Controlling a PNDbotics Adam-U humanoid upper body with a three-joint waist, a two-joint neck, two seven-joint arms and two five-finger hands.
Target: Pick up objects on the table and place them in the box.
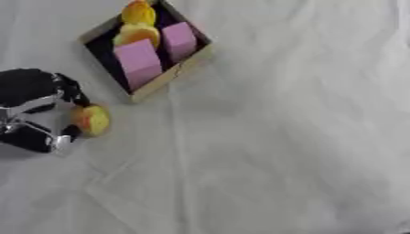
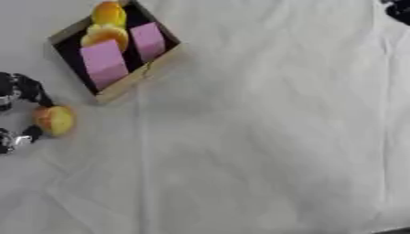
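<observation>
A yellow-orange fruit (image 1: pixel 92 119) is pinched between the curled fingers of the left robot hand (image 1: pixel 36 109) at nine o'clock on the tabletop (image 1: pixel 280 137), near the box (image 1: pixel 172 73) at eleven o'clock. The box is already crowded; the fruit could be caught on the rim and dropped outside.

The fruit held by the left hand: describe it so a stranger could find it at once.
Find the wooden box at the upper left of the white cloth. Below its near corner, the black left hand pinches a round yellow-orange fruit, the only one outside the box.
</observation>
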